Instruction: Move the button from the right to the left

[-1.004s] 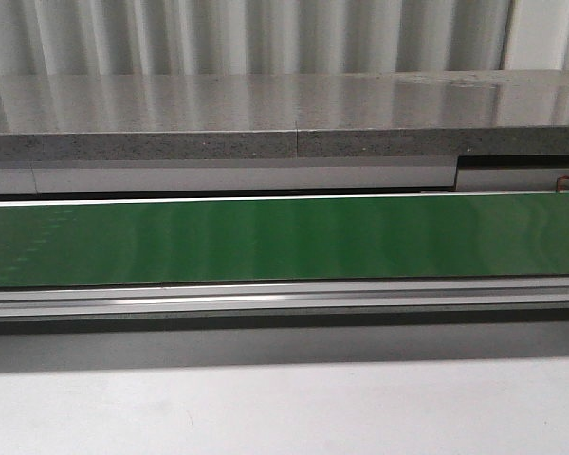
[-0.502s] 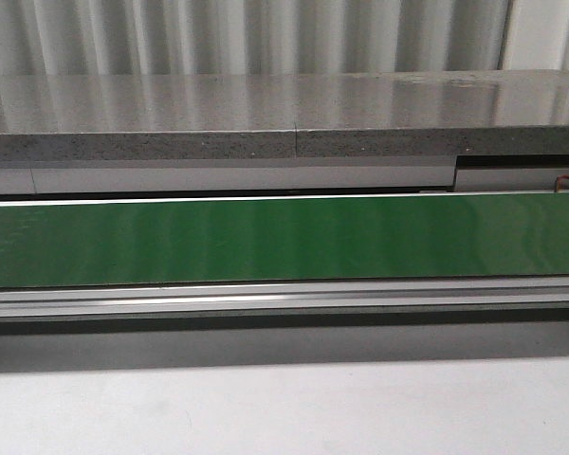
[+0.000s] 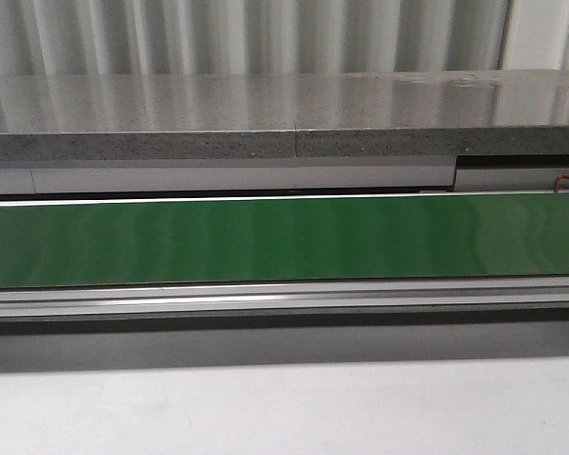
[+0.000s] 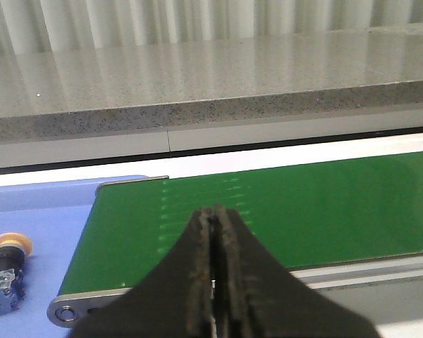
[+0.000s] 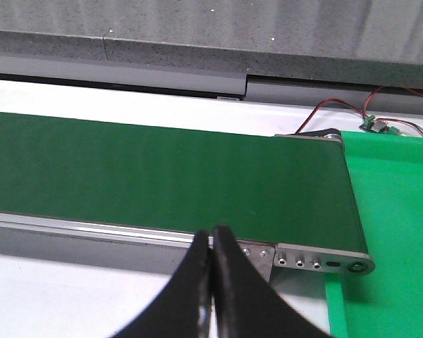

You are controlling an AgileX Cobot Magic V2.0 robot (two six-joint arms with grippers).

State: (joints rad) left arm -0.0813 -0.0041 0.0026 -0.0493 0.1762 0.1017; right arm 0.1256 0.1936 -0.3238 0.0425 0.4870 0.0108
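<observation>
A green conveyor belt (image 3: 284, 239) runs below a grey stone ledge (image 3: 266, 114); the button (image 4: 5, 271) lies on a blue mat (image 4: 42, 232) beyond its end, well apart from the left fingers (image 4: 213, 232), pressed together; right fingers (image 5: 213, 243) likewise closed, empty

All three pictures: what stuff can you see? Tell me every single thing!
conveyor belt: one, green, running across the middle
stone shelf: one, grey speckled, behind the belt
button: one, yellow-orange cap, blue-grey block, lying on the blue mat
blue mat: one, at the belt's left end
green mat: one, at the belt's right end
wires: red and black, by the green mat
left tool: black, shut, empty
right tool: black, shut, empty
</observation>
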